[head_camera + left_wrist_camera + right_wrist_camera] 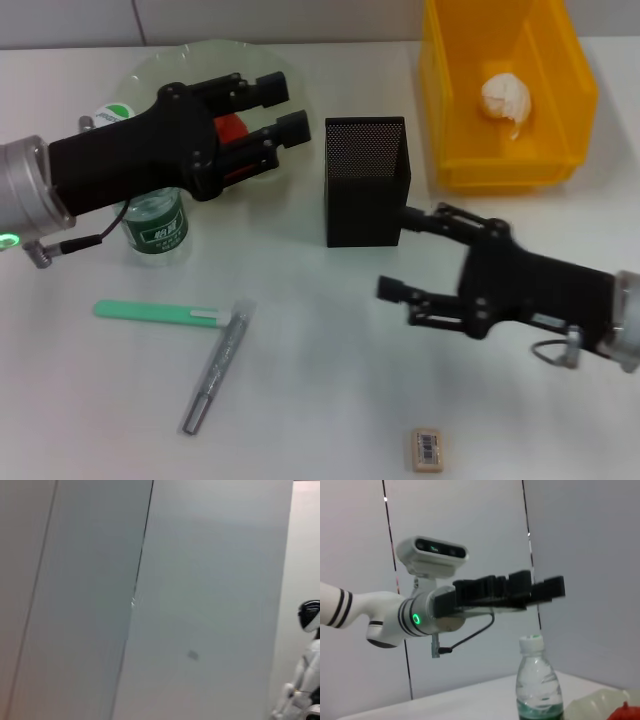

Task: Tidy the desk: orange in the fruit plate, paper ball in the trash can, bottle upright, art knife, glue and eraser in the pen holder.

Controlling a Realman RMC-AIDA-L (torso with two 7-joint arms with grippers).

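Over on the left, the bottle (155, 228) stands upright on the white table (310, 400), cap on. Above it hangs the left gripper (281, 108), fingers parted and holding nothing, over the fruit plate (150, 75) at about eleven o'clock; the orange (232, 126) sits in that plate, half hidden behind the fingers. At seven o'clock a green-handled tool (158, 313) and a grey metal stick (216, 367) lie touching at one end. The pen holder (366, 180) stands mid-table. The right gripper (397, 252) hovers just beside it at four o'clock, fingers spread, empty. The eraser (427, 449) lies at six o'clock near the front edge. At one o'clock the trash can (560, 120) holds the paper ball (508, 98).
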